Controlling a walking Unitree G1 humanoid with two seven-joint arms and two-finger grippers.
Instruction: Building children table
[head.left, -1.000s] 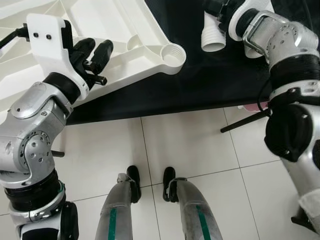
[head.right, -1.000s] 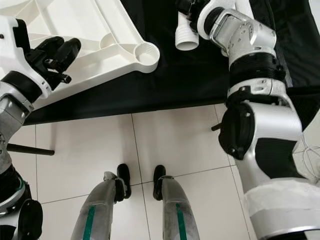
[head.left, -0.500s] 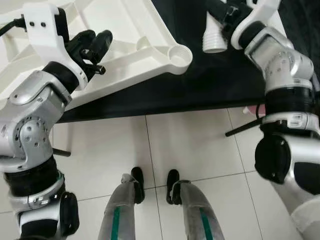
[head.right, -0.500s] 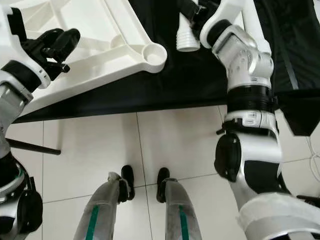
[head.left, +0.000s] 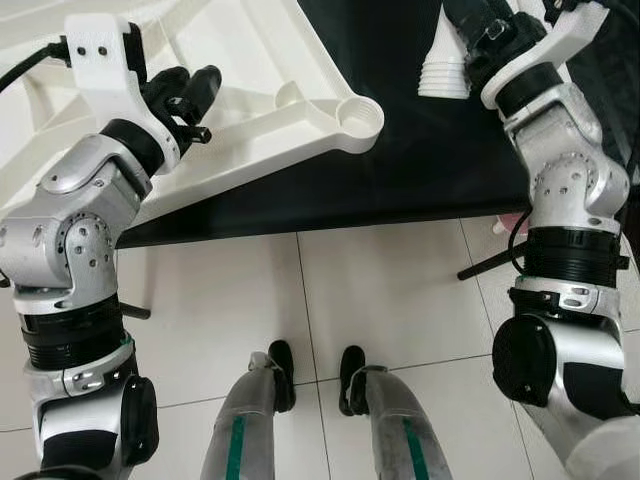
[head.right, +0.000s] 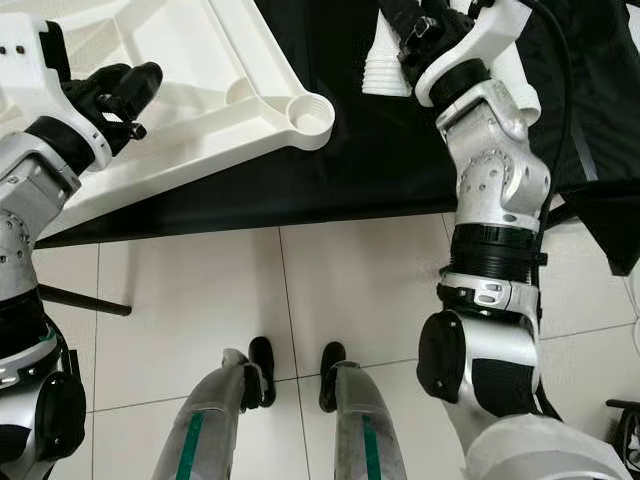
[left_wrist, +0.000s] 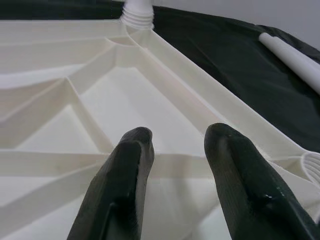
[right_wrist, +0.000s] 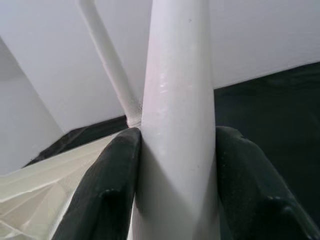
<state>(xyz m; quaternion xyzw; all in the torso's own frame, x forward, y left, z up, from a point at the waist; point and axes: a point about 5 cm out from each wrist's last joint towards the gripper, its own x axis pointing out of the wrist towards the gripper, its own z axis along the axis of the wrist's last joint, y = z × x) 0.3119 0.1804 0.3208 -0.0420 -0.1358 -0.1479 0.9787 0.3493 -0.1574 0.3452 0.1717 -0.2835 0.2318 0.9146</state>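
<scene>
Right gripper (right_wrist: 175, 165): clamped on white table leg (right_wrist: 177, 100), held above black worktop (head.left: 420, 140).
Left gripper (left_wrist: 175, 150): fingers apart, over upturned tabletop (head.left: 270, 80).

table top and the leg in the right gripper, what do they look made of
Table top: likely moulded plastic, off-white and matte, judging by the cast ribs and the round threaded socket at its corner.
Table leg: also looks like plastic, white with a slight sheen, ridged thread at its end; the right gripper is clamped on it.
Both lie over a black cloth, seemingly fabric.
</scene>
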